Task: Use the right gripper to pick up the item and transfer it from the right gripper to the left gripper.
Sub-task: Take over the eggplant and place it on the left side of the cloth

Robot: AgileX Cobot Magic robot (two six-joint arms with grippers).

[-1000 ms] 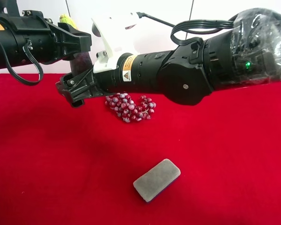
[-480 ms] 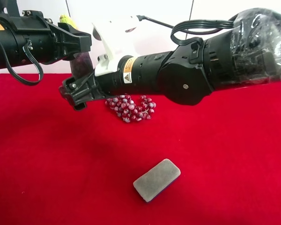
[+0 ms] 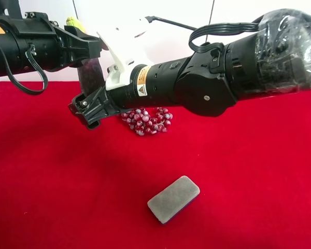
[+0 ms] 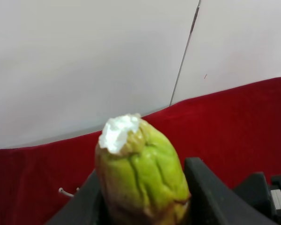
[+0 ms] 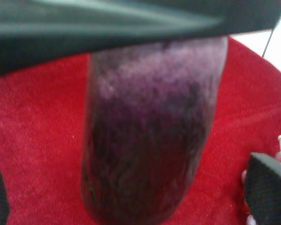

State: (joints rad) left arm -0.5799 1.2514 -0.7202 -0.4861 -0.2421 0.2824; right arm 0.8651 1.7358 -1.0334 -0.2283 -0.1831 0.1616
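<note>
Over the last second the right gripper (image 3: 88,110), black-fingered on a thick black arm with a white wrist block, has slid a little lower and closer to the bunch of red-purple grapes (image 3: 145,118), and its wrist block has tipped. The small dark-purple eggplant with a yellowish-green stem end (image 3: 90,75) has stayed where it was, in the air up and to the exterior high view's left of the grapes. The right wrist view shows the right gripper released: its dark pads (image 5: 269,187) stand apart on either side of the purple body (image 5: 150,140), touching neither flank. The left gripper (image 3: 88,47), on the all-black arm with the thin looping cable, is clenched on the eggplant near its stem, and its black fingers (image 4: 206,187) press the green end (image 4: 140,173). The hand-over looks made, and the right arm need only back clear. The flat grey rectangular block (image 3: 173,198) lies well below the grapes on the red cloth (image 3: 52,181).
</note>
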